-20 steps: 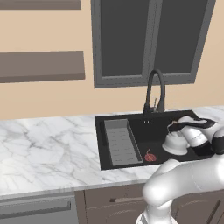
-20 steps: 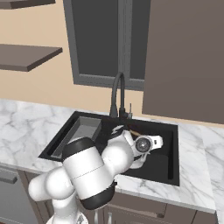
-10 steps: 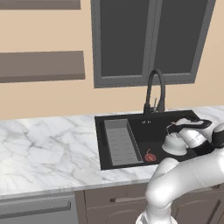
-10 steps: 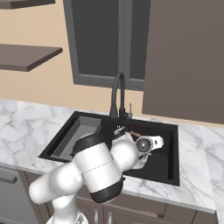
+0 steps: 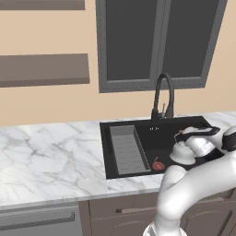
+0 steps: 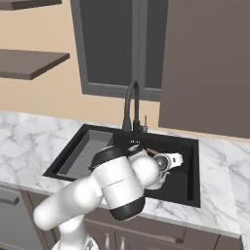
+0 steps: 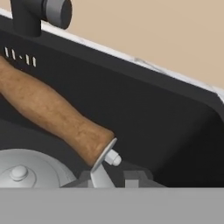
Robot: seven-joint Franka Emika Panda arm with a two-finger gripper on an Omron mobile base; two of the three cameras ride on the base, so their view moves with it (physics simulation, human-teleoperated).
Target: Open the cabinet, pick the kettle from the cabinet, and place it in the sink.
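Kettle (image 5: 184, 154): you held it low inside the sink (image 5: 138, 128), ready for release.
Gripper (image 5: 199, 133): jaws clamped on its handle.

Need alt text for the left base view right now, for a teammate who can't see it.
The white arm holds the kettle low inside the black sink, right of its ribbed grey tray. Behind stand the black tap and the dark window.
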